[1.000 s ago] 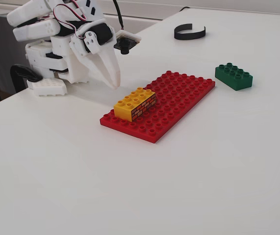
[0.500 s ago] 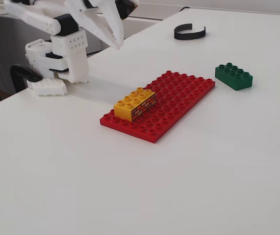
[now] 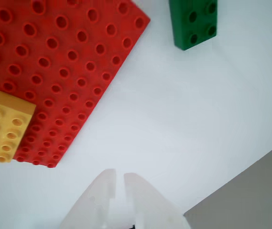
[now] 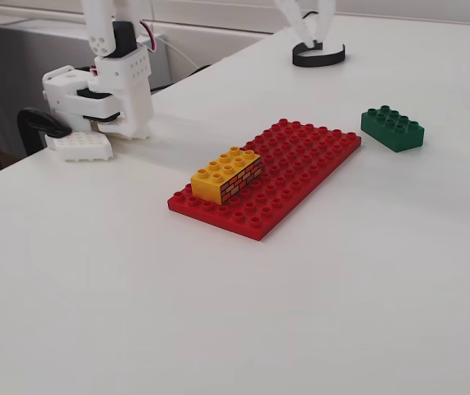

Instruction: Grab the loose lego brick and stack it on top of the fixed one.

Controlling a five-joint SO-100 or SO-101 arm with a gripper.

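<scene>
The loose lego brick (image 4: 393, 128), dark green, lies on the white table to the right of the red baseplate (image 4: 300, 156) in the fixed view. In the wrist view the green brick (image 3: 195, 21) is at the top edge. The fixed one, a yellow brick (image 4: 226, 173) with a brick-wall side, sits on the near left end of the baseplate; in the wrist view the yellow brick (image 3: 5, 126) is at the left, on the red baseplate (image 3: 64, 71). My gripper (image 4: 309, 37) hangs high at the back of the table, far from both bricks. My gripper (image 3: 119, 176) is shut and holds nothing.
A black curved band (image 4: 318, 55) lies on the table at the back, just under the gripper. The arm's white base (image 4: 111, 90) stands at the back left. The table edge (image 3: 240, 186) shows at the lower right of the wrist view.
The arm has lifted from beside the baseplate's left end and swung up and right, to the back of the table above the black band. Both bricks stayed put.
</scene>
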